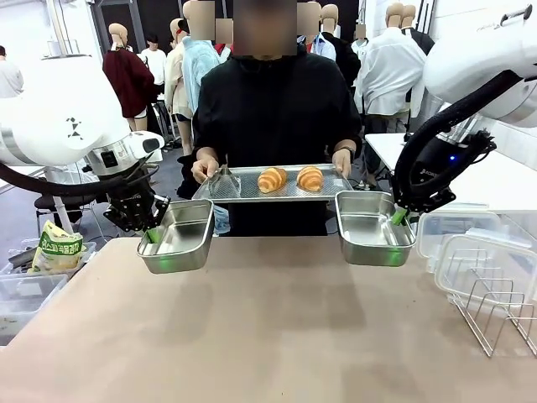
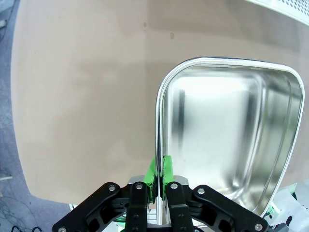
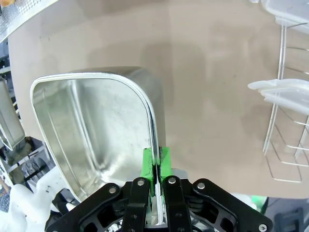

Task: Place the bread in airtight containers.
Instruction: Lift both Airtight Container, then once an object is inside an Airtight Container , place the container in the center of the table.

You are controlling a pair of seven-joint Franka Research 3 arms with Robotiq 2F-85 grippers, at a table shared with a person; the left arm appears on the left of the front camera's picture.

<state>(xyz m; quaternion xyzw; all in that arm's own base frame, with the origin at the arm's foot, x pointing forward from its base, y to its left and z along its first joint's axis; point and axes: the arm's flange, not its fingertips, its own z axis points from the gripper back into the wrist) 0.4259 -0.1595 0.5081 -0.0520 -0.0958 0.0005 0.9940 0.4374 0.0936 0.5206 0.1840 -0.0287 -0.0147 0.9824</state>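
The bread is seen as two glossy, ridged rolls, the left roll (image 1: pixel 271 179) and the right roll (image 1: pixel 310 177), laid side by side and just apart on a perforated tray (image 1: pixel 243 186). The tray is held level at the far edge of the tabletop (image 1: pixel 268 336) by the person's hands (image 1: pixel 204 170), one at each end. A small metal utensil is also seen on the tray's left part; what it is cannot be told.

Both rolls are judged light and soft, with a flaky crust that would be dented by a hard squeeze. They would best be taken gently across the thick middle, not by the thin tips, or simply slid off the tray.

Just in front of the tray, two empty steel containers are presented. The left container (image 1: pixel 178 237) is carried by the left gripper (image 1: pixel 153 236), whose fingers (image 2: pixel 169 166) are clamped on the thin side wall, one inside and one outside the rim. The right container (image 1: pixel 369 228) is gripped in the same way by the right gripper (image 1: pixel 398 217). Both containers appear to be held clear of the tabletop.

The containers are judged stiff but smooth. Pinched at one edge only, each could be made to pivot or slip by a roll dropped in at the far end.

Clear lids (image 1: pixel 474 252) and a wire rack (image 1: pixel 495 315) are seen on the tabletop at the right, so the closing step is judged not yet done.
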